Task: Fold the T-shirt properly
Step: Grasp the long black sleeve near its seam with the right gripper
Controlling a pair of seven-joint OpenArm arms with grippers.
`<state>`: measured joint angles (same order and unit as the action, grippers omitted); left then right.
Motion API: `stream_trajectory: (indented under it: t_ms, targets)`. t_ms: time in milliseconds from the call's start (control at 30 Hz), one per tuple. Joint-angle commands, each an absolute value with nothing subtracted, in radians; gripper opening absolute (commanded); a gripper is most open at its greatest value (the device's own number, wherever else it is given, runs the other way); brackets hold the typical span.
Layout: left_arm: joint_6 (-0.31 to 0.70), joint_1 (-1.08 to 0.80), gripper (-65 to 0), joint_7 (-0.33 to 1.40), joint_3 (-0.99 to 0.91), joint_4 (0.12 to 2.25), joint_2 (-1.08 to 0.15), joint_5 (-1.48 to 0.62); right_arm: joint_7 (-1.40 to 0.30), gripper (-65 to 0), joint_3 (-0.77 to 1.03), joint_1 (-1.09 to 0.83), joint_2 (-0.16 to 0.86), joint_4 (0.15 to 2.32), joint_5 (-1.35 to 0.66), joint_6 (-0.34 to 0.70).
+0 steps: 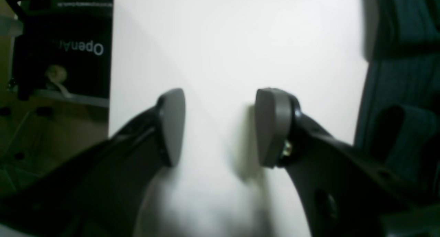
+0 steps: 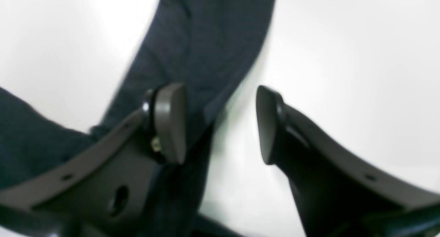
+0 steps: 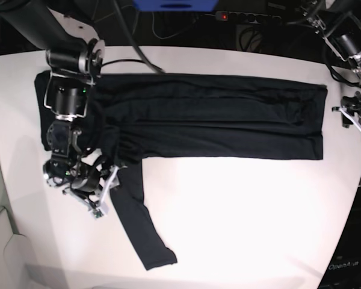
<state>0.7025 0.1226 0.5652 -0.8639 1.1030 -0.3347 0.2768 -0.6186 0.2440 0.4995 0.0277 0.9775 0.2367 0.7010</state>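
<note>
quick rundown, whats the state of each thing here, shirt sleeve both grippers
T-shirt: lying flat on the white table, body folded into a long band
sleeve: sticking out toward the near edge, unfolded
right gripper: open, above the sleeve, holding nothing
left gripper: open, over bare table beside the shirt, empty

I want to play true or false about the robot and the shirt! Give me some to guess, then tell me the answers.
1. The shirt is dark. True.
2. One sleeve sticks out across the white table. True.
3. The right hand is squeezing the sleeve. False: it is open, with the sleeve lying under it.
4. The left hand is over the middle of the shirt. False: it is open over bare table beside the shirt's edge.
5. The shirt is rolled into a ball. False: it lies flat in a long strip.
</note>
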Motion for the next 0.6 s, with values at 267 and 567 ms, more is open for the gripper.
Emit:
stream_trajectory:
  t_ms: [267, 567]
  targets:
    - [0.698, 0.137, -32.8, 0.547, -0.866, 1.119, -0.357, 0.268, -0.441, -31.8, 0.240, 0.598, 0.045, 0.814, 0.217, 0.698]
    - [0.698, 0.137, -32.8, 0.547, -0.866, 1.119, -0.357, 0.268, -0.403, -31.8, 0.242, 0.625, 0.085, 0.753, 0.213, 0.698]
